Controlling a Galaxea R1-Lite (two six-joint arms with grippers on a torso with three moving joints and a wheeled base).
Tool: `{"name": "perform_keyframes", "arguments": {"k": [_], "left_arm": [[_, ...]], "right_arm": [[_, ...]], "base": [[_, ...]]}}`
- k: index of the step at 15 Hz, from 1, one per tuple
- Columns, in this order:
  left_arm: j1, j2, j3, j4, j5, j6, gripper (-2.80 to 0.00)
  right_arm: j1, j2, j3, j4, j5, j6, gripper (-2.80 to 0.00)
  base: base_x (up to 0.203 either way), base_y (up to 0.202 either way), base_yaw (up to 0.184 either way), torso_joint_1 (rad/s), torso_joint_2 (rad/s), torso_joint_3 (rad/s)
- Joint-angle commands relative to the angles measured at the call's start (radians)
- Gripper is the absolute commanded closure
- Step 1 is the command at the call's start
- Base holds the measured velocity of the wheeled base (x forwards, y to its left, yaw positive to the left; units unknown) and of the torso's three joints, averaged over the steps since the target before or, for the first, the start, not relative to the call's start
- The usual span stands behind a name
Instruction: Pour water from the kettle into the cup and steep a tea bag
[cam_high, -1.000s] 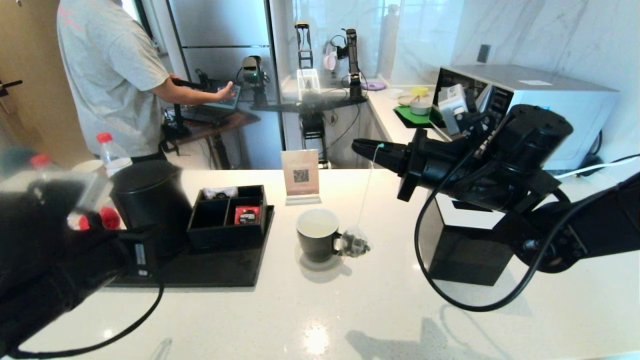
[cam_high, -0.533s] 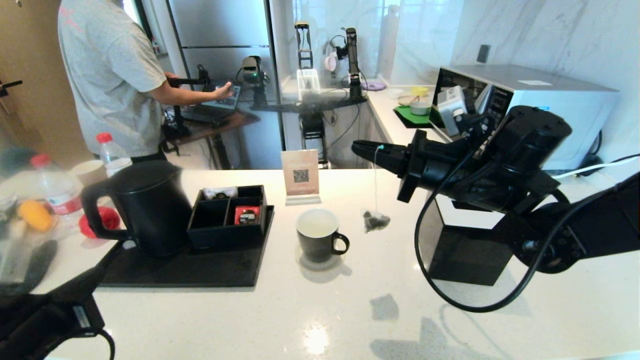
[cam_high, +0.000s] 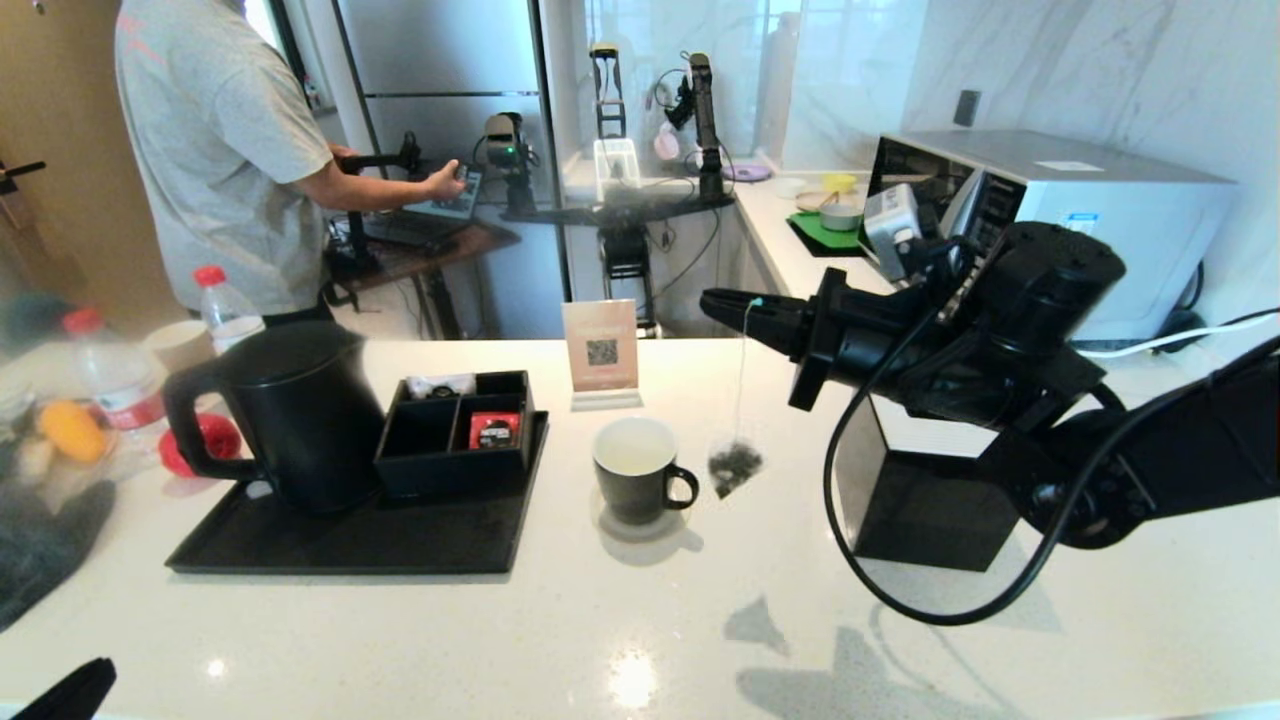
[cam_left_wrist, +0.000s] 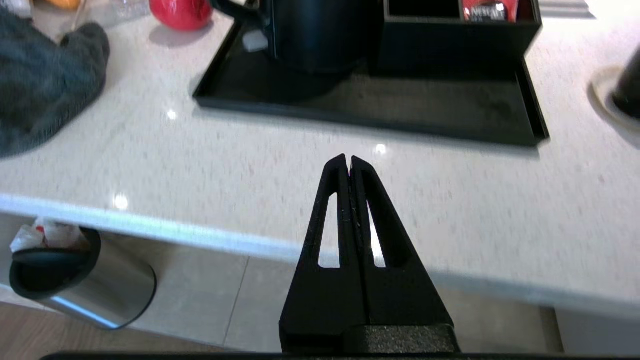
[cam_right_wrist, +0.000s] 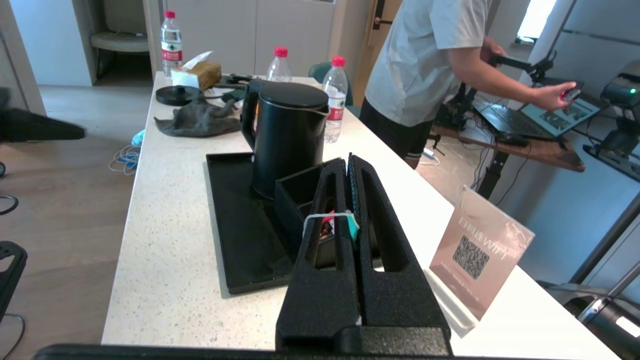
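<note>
The black kettle (cam_high: 290, 410) stands upright on the left end of a black tray (cam_high: 340, 548), its handle to the left. Right of the tray on the counter stands the black cup (cam_high: 637, 470); low in its white inside lies a pale surface that looks like water (cam_high: 634, 452). My right gripper (cam_high: 712, 298) hangs high, right of the cup, shut on the teal tag (cam_right_wrist: 351, 225) of the tea bag. The tea bag (cam_high: 735, 466) dangles on its string just right of the cup's handle, outside the cup. My left gripper (cam_left_wrist: 349, 159) is shut and empty over the counter's front edge.
A black organizer box (cam_high: 455, 430) with a red sachet sits on the tray beside the kettle. A QR sign (cam_high: 601, 350) stands behind the cup, and a black box (cam_high: 920, 505) sits under my right arm. Bottles (cam_high: 120, 375) and a grey cloth (cam_high: 40, 545) lie far left.
My left arm has pulled back from the kettle toward the near-left corner. The tea bag lifted off the counter by the cup and now swings; the right gripper stayed almost still.
</note>
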Motion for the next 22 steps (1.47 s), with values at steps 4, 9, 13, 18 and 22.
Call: {"name": "perform_keyframes", "arguments": {"k": [4,9,13,18,22], "left_arm": [[0.001,-0.318,0.001,0.240,-0.056,0.088,0.00],[-0.028,-0.379,0.001,0.348,-0.106,0.073,0.00],[-0.047,-0.567,0.001,0.350,-0.107,0.078,0.00],[-0.048,-0.574,0.001,0.350,-0.107,0.081,0.00],[-0.048,-0.574,0.001,0.350,-0.107,0.078,0.00]], "right_arm": [[0.000,0.003,0.007,-0.011,0.004,-0.003,0.00],[0.000,0.000,0.030,-0.037,0.007,-0.001,0.00],[0.000,0.009,0.038,-0.060,0.011,0.000,0.00],[-0.001,0.031,0.022,-0.078,0.006,0.002,0.00],[0.000,0.031,-0.011,-0.079,0.010,0.027,0.00]], "base": [[0.000,0.000,0.000,0.000,0.00,0.000],[0.000,0.000,0.000,0.000,0.00,0.000],[0.000,0.000,0.000,0.000,0.00,0.000],[0.000,0.000,0.000,0.000,0.00,0.000],[0.000,0.000,0.000,0.000,0.00,0.000]]}}
